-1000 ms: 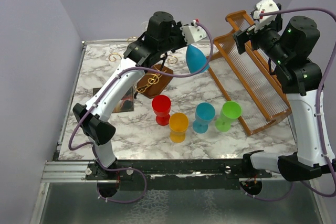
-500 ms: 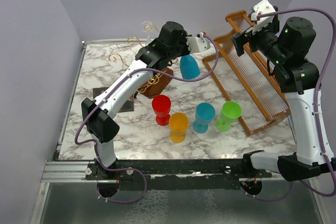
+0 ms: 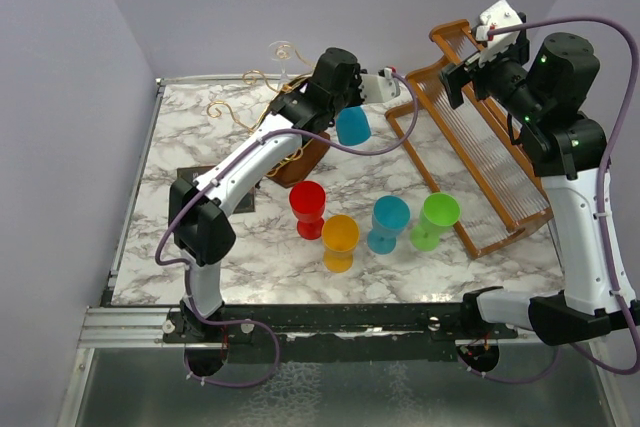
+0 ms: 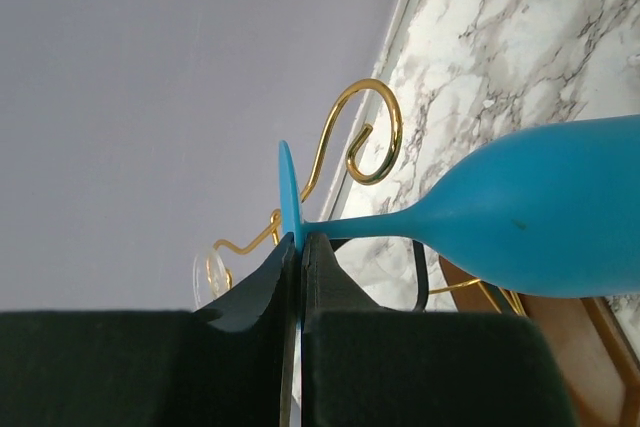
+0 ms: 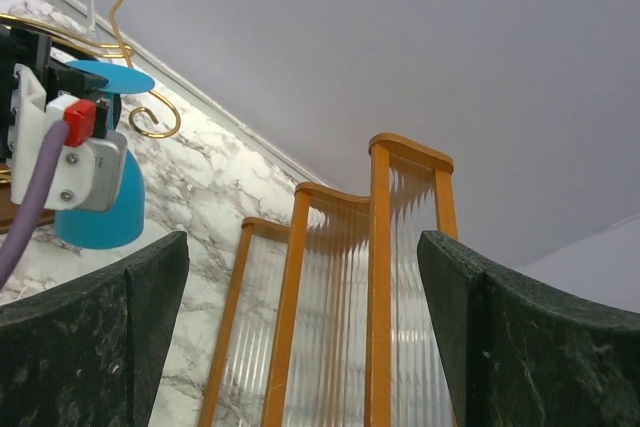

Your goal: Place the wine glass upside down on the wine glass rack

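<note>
My left gripper (image 3: 350, 95) is shut on the flat foot of a blue wine glass (image 3: 352, 125) and holds it in the air, bowl hanging down. It is just right of the wine glass rack (image 3: 297, 155), a dark wooden base with gold wire scrolls. In the left wrist view my fingers (image 4: 300, 242) pinch the foot edge-on. The glass bowl (image 4: 540, 217) lies to the right and a gold scroll (image 4: 375, 127) is just behind. My right gripper (image 5: 300, 327) is open and empty, raised over the slatted rack (image 5: 380, 277); it also shows in the top view (image 3: 465, 72).
A clear glass (image 3: 283, 50) hangs on a gold scroll at the back. Red (image 3: 307, 202), orange (image 3: 340, 237), blue (image 3: 389, 217) and green (image 3: 438, 215) glasses stand mid-table. The orange-brown slatted rack (image 3: 480, 162) fills the right side. A dark mat (image 3: 238, 197) lies left.
My left wrist has swung right and turned. The blue glass has shifted a little left and down and gone from tilted to bowl down. The right arm has hardly moved.
</note>
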Controlling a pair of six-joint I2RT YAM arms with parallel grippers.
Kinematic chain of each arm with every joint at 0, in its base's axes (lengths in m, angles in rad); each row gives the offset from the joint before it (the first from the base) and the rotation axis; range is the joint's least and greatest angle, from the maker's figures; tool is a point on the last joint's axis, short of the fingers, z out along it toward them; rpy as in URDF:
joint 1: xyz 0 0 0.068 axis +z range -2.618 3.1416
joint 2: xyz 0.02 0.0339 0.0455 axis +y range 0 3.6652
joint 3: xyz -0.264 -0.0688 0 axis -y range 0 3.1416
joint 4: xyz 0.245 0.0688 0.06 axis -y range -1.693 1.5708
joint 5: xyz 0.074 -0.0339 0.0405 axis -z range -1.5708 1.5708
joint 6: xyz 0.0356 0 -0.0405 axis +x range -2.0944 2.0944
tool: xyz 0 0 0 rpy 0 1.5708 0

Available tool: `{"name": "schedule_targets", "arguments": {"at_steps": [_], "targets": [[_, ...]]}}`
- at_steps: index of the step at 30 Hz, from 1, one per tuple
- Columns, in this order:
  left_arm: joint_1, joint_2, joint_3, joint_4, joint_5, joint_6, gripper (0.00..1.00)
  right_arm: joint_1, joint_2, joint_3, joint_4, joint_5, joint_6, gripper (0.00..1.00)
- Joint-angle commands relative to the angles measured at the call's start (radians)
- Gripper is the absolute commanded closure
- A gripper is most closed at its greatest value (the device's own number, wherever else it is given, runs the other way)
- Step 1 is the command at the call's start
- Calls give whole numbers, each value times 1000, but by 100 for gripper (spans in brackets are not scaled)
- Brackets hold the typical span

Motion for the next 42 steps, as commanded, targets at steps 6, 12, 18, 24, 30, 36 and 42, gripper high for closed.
{"name": "schedule_targets", "arguments": {"at_steps": [6, 12, 18, 24, 30, 36, 42], "targets": [[-4, 63, 27, 104, -107, 71, 100, -9, -16, -20, 7, -21, 9, 4], [-5, 106, 57, 128, -115, 91, 100, -9, -13, -25, 9, -20, 9, 4], [-4, 126, 97, 137, -100, 102, 100, -9, -4, -19, 7, -25, 9, 4], [-5, 121, 99, 133, -59, 101, 100, -9, -4, -21, 9, -27, 9, 4], [-5, 119, 88, 145, -27, 124, 100, -9, -16, -22, 5, -24, 9, 4], [-4, 119, 90, 160, 33, 140, 100, -9, -23, -24, 4, -20, 7, 4], [-4, 120, 89, 159, 60, 161, 100, -15, -32, -25, 3, -20, 8, 4]]}}
